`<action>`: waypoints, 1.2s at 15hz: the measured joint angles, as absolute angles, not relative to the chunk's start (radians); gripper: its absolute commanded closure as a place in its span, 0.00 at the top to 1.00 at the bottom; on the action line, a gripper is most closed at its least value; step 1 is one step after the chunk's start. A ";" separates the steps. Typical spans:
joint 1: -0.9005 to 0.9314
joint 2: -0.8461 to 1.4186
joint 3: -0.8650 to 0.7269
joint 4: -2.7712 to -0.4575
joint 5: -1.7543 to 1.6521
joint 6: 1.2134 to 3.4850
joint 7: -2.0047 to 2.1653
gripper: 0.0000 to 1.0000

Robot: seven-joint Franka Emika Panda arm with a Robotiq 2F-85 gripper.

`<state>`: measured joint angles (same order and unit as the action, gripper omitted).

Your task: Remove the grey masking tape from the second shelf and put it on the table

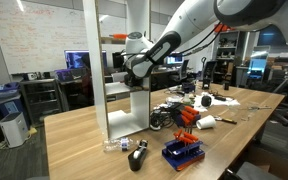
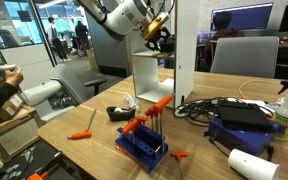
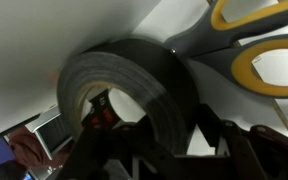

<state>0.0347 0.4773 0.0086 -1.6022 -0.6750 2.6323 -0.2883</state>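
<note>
The grey masking tape (image 3: 134, 75) fills the wrist view, a grey roll with its hollow centre showing at the left. My gripper (image 3: 169, 130) has its dark fingers on either side of the roll's wall and is still closing on it. In both exterior views the gripper (image 1: 136, 70) (image 2: 156, 38) reaches into the tall white rack (image 1: 102, 90) at the height of an upper shelf, well above the table (image 1: 84, 135). The tape itself is too small to make out in the exterior views.
Yellow-handled scissors (image 3: 269, 65) lie on the white shelf just beyond the tape. On the table stand a blue tray with orange pieces (image 1: 182, 150) (image 2: 144, 145), an upright black gadget (image 1: 137, 157), cables and several tools. The rack's side panel (image 2: 187, 50) is close to the gripper.
</note>
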 measured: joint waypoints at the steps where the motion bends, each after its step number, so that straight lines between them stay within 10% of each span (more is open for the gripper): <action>1: 0.036 0.480 0.009 -1.602 -0.672 2.632 -0.290 0.22; 18: 0.071 0.379 0.006 -1.636 -0.629 2.449 -0.291 0.20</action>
